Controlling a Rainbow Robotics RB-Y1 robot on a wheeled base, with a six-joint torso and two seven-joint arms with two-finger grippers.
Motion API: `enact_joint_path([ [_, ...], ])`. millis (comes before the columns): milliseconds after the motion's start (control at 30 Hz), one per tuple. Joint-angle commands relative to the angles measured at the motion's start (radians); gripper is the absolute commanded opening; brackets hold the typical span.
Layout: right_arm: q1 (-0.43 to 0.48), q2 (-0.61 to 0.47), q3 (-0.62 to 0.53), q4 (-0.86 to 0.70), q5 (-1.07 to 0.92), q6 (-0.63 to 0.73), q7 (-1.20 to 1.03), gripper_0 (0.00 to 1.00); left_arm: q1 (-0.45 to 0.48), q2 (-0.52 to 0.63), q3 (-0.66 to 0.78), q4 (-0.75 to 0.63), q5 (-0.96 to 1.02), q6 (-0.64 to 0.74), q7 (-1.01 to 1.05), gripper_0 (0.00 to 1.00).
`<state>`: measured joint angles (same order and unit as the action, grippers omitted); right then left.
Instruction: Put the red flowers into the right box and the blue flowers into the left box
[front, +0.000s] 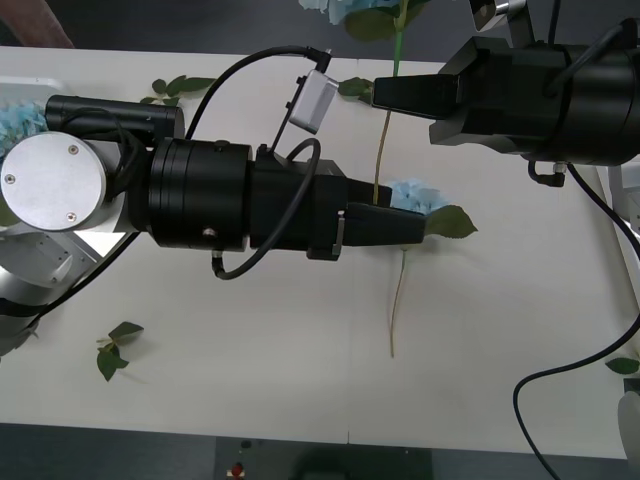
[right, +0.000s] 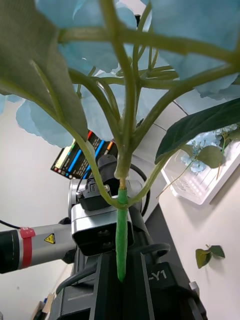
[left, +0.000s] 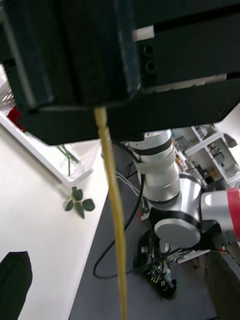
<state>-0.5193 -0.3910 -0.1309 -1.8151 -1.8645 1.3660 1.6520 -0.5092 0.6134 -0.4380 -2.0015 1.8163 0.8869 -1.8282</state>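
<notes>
Looking down from the front, the right hand (front: 385, 92) reaches in from the far right side of the table (front: 250, 340) and is clenched on the thin green stem of a blue flower (front: 352, 12). Its pale bloom lies toward the table's far edge and its stem runs back toward the robot. The left hand (front: 400, 226) stretches across the middle of the table and hangs over a second blue flower (front: 412, 190), which lies flat with a large green leaf beside it and a tan stem trailing toward the near edge. The left hand is open, not grasping anything. The left box (front: 30, 82) sits at the left edge of the table with pale blue blooms inside. A loose leaf sprig (front: 115, 352) lies near the front left.

From the right wrist, the blue flower (right: 100, 115) is very close, its branching stem running down into the closed fingers. Beyond it the left box (right: 200, 187) holds blue blooms, and a leaf sprig (right: 208, 255) lies on the table near it.

From the left wrist, the right hand (left: 115, 65) is a black block with a yellowish stem coming out of its closed grip. Farther off, the right box (left: 80, 167) holds a red flower (left: 15, 116), and a small sprig (left: 77, 204) lies just beside the box.
</notes>
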Motion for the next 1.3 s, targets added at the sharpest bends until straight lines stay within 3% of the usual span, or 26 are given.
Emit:
enact_joint_path([
  [33,-0.021,-0.002,-0.015,-0.039,-0.005,-0.008,-0.015,0.0,-0.032,-0.012,-0.008,-0.031,-0.018,-0.022,0.061,0.54],
  [67,-0.021,-0.002,-0.015,-0.039,-0.005,-0.008,-0.015,0.0,-0.032,-0.014,-0.01,-0.031,-0.02,-0.022,0.063,0.4],
  [100,-0.021,-0.002,-0.015,-0.039,-0.005,-0.008,-0.015,0.0,-0.032,-0.014,-0.01,-0.029,-0.018,-0.022,0.066,0.06],
  [133,-0.021,-0.002,-0.015,-0.039,-0.005,-0.008,-0.015,0.0,-0.032,-0.012,-0.01,-0.029,-0.018,-0.022,0.069,0.0],
  [667,-0.021,-0.002,-0.015,-0.039,-0.005,-0.008,-0.015,0.02,-0.054,-0.012,-0.011,-0.031,-0.022,-0.026,0.073,0.0],
  [700,-0.021,-0.002,-0.015,-0.039,-0.005,-0.008,-0.015,0.24,-0.055,-0.012,-0.011,-0.029,-0.022,-0.026,0.075,0.0],
  [733,-0.021,-0.002,-0.015,-0.039,-0.005,-0.008,-0.015,0.35,-0.055,-0.011,-0.011,-0.031,-0.022,-0.026,0.076,0.0],
  [800,-0.021,-0.002,-0.015,-0.039,-0.005,-0.008,-0.015,0.79,-0.058,-0.006,-0.011,-0.029,-0.023,-0.031,0.079,0.0],
  [833,-0.021,-0.002,-0.015,-0.039,-0.005,-0.008,-0.015,0.93,-0.058,-0.003,-0.011,-0.029,-0.022,-0.036,0.079,0.0],
  [867,-0.021,-0.002,-0.015,-0.039,-0.005,-0.008,-0.015,1.0,-0.058,0.002,-0.011,-0.029,-0.022,-0.039,0.079,0.0],
  [1100,-0.021,-0.002,-0.015,-0.039,-0.005,-0.008,-0.015,1.0,-0.057,0.037,0.022,-0.029,-0.017,-0.054,0.093,0.0],
  [1300,-0.021,-0.002,-0.015,-0.039,-0.005,-0.008,-0.015,1.0,0.0,0.158,0.131,-0.026,-0.014,-0.054,0.107,0.0],
])
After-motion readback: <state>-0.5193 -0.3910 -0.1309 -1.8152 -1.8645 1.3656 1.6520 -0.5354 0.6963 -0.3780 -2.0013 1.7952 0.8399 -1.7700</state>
